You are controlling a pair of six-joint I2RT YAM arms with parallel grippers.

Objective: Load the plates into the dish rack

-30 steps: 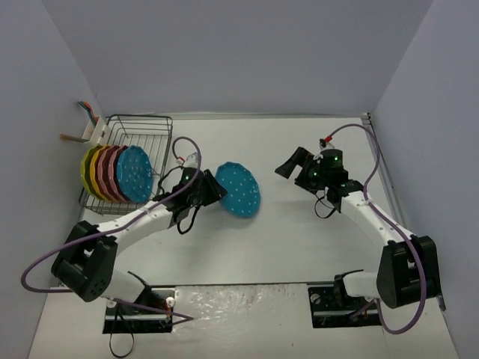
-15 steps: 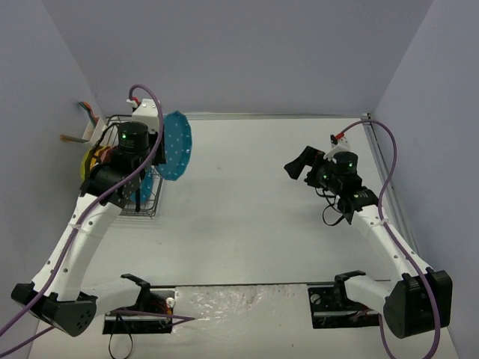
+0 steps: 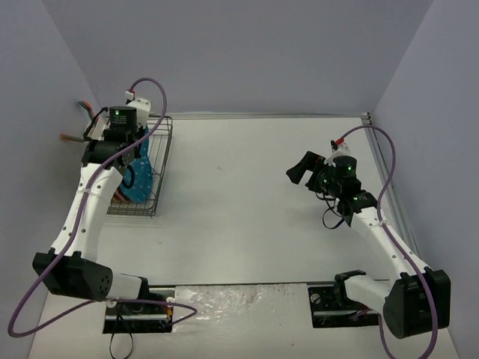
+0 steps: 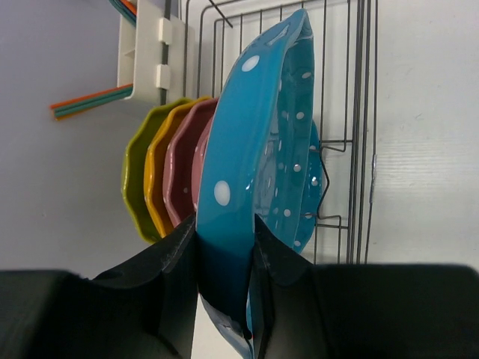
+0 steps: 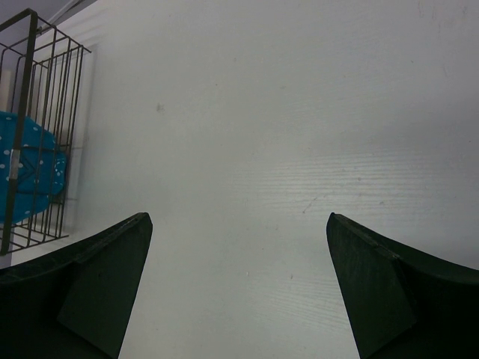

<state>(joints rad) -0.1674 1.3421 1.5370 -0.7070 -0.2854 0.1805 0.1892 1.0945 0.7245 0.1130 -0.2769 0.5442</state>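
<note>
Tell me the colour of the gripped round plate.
Turquoise blue scalloped plate with white dots; left wrist view.

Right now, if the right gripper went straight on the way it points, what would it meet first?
Probably bare table; the right gripper is open, and the dish rack sits off to one side.

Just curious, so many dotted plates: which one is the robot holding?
The nearer turquoise blue polka-dot plate, pinched at its rim by the left gripper. The lime, orange and pink plates stand free in the black wire rack.
</note>
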